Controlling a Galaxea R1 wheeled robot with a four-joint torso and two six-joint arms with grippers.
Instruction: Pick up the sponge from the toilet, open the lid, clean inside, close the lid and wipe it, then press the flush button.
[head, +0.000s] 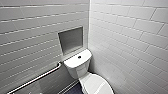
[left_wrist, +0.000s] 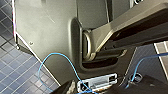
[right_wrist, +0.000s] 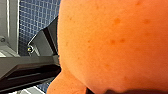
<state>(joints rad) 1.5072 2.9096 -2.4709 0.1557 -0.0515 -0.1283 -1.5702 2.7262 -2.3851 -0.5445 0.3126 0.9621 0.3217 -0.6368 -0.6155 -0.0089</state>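
White tiled walls ahead. Whether the left gripper or the right gripper is closed, I can't tell. My orange, pitted sponge sits hard against the right wrist camera, above blue floor tiles. Cornered beyond, the toilet has its lid down.

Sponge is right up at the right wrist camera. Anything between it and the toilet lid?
Nothing visible stands between the sponge and the lid, which is down and bare where the head view shows it. The grab bar runs along the wall beside the toilet, off to the side.
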